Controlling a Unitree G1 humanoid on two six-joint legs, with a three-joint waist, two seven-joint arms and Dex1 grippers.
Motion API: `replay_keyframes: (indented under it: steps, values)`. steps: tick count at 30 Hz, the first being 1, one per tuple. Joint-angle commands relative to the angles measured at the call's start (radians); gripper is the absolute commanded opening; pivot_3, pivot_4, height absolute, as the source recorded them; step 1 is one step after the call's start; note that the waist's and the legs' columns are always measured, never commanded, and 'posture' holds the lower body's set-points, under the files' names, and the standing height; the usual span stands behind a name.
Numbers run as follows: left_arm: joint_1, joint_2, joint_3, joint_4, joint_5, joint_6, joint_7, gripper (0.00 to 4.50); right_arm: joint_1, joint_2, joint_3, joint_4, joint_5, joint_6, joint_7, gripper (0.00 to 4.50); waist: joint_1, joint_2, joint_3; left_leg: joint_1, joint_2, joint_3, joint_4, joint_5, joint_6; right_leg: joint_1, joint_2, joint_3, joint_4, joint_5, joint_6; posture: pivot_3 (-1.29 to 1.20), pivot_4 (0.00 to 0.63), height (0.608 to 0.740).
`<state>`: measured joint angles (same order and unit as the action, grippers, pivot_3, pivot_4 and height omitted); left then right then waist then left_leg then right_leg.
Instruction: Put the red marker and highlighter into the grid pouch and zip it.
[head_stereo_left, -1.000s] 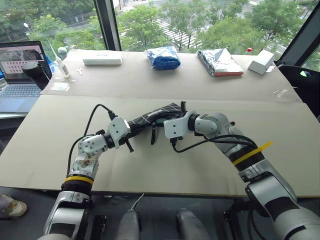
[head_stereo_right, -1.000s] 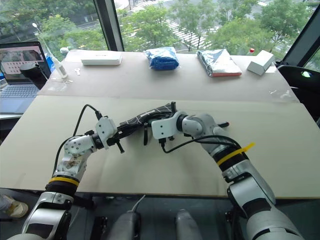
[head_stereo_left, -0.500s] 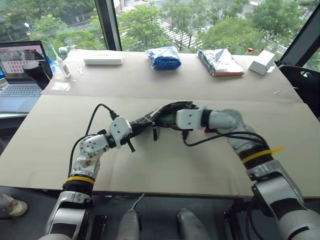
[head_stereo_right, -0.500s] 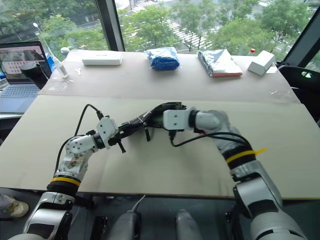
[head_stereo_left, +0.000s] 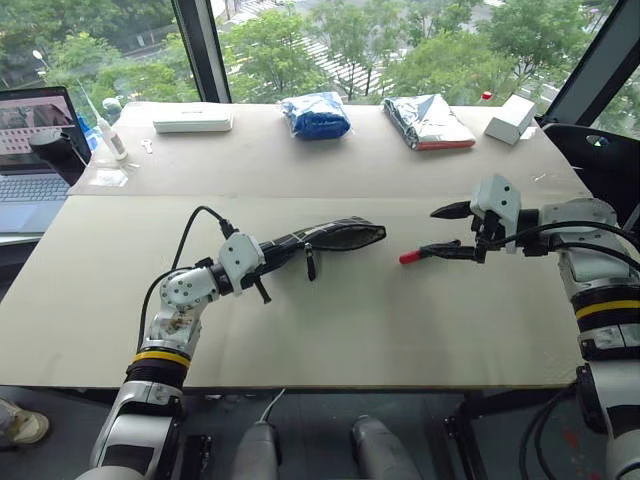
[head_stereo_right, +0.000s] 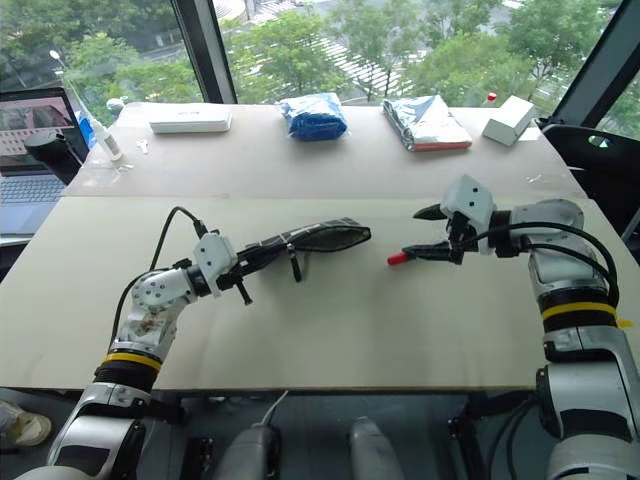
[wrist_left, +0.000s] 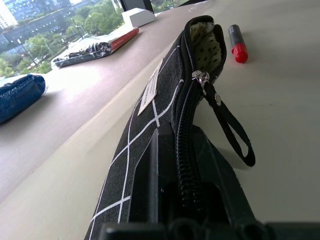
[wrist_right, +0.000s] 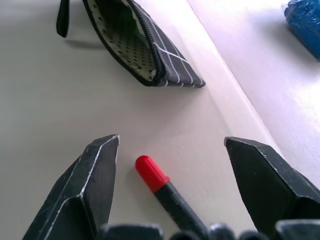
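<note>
My left tool (head_stereo_left: 268, 256) clamps the unzipped black white-gridded fabric pouch (head_stereo_left: 335, 236); right tool (wrist_right: 170, 187), wide open and empty, straddles the black red-capped marker (wrist_right: 162, 187); zipping remains.

The grid pouch (head_stereo_left: 325, 236), black with white lines, is seen lifted off the table (head_stereo_left: 330, 330), mouth unzipped, strap hanging. The red marker (head_stereo_left: 425, 253) lies on the table just beyond that mouth.
</note>
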<state>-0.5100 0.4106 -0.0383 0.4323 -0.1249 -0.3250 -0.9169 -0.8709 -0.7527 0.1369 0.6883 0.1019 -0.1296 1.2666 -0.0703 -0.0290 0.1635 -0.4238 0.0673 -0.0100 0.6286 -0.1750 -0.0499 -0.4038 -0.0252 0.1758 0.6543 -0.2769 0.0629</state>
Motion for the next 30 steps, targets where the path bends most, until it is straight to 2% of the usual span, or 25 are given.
replay_keyframes:
  steps: [1,14,28,30]
  values:
    - [-0.012,0.007,0.01,-0.023,-0.02,-0.012,0.003,0.0,-0.068,0.022,0.026,0.141,-0.066,-0.106,0.013,3.75,0.0,0.0,0.0,0.0,0.0,0.0,0.0,0.0,0.0,0.0,0.0,0.0,0.0,0.0,0.0,0.0,0.15,0.74]
    - [0.009,0.023,0.022,-0.047,-0.021,-0.006,0.015,0.0,-0.227,0.085,0.082,0.495,-0.233,-0.237,-0.006,3.75,-0.002,0.002,0.002,0.0,0.0,0.0,0.0,0.0,0.0,0.0,0.0,0.0,0.001,0.0,0.0,0.0,0.15,0.74]
    - [0.019,0.025,0.019,-0.068,-0.02,-0.002,0.021,0.0,-0.289,0.095,0.192,0.609,-0.456,-0.239,-0.155,3.75,-0.001,0.002,0.002,0.001,0.0,0.0,0.0,0.0,0.0,0.0,0.0,0.0,0.001,0.0,0.0,0.0,0.15,0.74]
    - [0.021,0.026,0.02,-0.072,-0.02,-0.001,0.022,0.0,-0.299,0.094,0.202,0.619,-0.474,-0.207,-0.152,3.24,0.0,0.002,0.002,0.001,0.0,0.0,0.0,0.0,0.0,0.0,0.0,0.0,0.001,0.0,0.0,0.0,0.15,0.74]
